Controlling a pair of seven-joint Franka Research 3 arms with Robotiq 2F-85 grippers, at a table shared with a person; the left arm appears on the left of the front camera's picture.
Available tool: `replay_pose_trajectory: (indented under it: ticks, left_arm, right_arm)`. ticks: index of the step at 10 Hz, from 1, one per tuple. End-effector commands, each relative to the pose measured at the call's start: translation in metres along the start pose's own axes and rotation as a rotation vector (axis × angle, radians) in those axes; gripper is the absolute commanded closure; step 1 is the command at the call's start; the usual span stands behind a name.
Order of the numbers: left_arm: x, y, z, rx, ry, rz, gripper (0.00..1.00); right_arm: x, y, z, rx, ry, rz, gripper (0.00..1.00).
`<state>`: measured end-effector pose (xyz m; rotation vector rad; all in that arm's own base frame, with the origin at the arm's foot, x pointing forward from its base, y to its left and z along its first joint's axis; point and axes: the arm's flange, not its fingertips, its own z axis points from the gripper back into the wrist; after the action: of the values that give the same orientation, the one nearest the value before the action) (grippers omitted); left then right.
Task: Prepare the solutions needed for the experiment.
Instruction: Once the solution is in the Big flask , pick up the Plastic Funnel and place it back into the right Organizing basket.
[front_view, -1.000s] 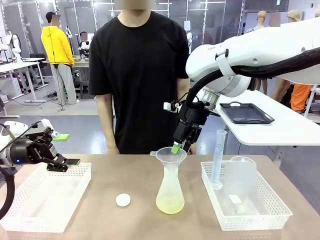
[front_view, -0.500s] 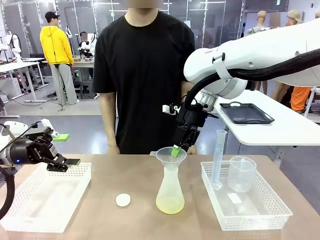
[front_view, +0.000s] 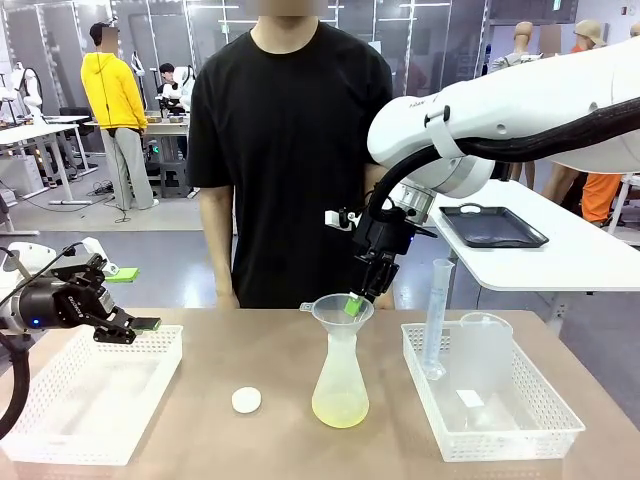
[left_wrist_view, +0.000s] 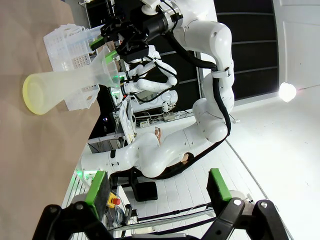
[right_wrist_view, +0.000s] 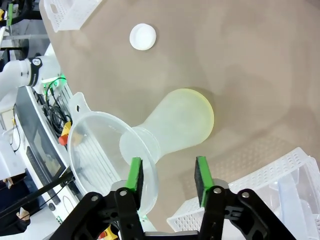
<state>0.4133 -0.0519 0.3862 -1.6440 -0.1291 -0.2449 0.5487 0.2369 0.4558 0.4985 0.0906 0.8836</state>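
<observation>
A clear conical flask (front_view: 340, 375) stands mid-table with the pale yellow solutions (front_view: 340, 408) shallow in its base. A clear funnel (front_view: 342, 312) sits in its neck. My right gripper (front_view: 355, 303) hangs at the funnel's far right rim. In the right wrist view the right gripper (right_wrist_view: 168, 175) is open, one pad inside the funnel (right_wrist_view: 100, 145) and one outside, with the flask (right_wrist_view: 175, 125) below. My left gripper (front_view: 125, 300) hovers open over the left basket (front_view: 60, 420). In the left wrist view the left gripper (left_wrist_view: 158, 186) holds nothing, and the flask (left_wrist_view: 55, 85) lies far off.
A small white round cap (front_view: 246, 400) lies left of the flask, seen too as the cap (right_wrist_view: 142, 36). The right basket (front_view: 500, 435) holds a graduated cylinder (front_view: 436, 318) and a beaker (front_view: 482, 345). A person in a black shirt (front_view: 290, 150) stands at the far edge.
The right gripper's jaws have narrowed around the funnel's rim and it has shifted slightly. The left arm has not moved.
</observation>
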Motion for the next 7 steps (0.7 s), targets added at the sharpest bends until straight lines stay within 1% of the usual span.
replay_pose_trajectory:
  ticks: [1,2,3,4,5,6,7]
  left_arm:
    - [0.0012,-0.0029,-0.0005,-0.015,-0.004,-0.006,0.0]
    - [0.0012,-0.0029,-0.0005,-0.015,-0.004,-0.006,0.0]
    - [0.0012,-0.0029,-0.0005,-0.015,-0.004,-0.006,0.0]
    - [0.0012,-0.0029,-0.0005,-0.015,-0.004,-0.006,0.0]
    - [0.0012,-0.0029,-0.0005,-0.015,-0.004,-0.006,0.0]
    - [0.0012,-0.0029,-0.0005,-0.015,-0.004,-0.006,0.0]
    - [0.0012,-0.0029,-0.0005,-0.015,-0.004,-0.006,0.0]
  right_arm:
    - [0.0052,-0.0001,0.0005,0.001,0.021,-0.028,0.59]
    - [0.0048,0.0002,-0.0003,0.001,0.027,-0.031,0.85]
    - [0.005,0.0006,-0.0015,0.004,0.03,-0.031,0.73]
    - [0.0052,0.0011,-0.0025,0.006,0.031,-0.031,0.99]
    - [0.0045,0.0015,-0.0012,0.005,0.033,-0.03,0.88]
    - [0.0046,0.0024,-0.0013,0.002,0.034,-0.03,1.0]
    - [0.0048,0.0035,-0.0009,-0.002,0.033,-0.027,1.0]
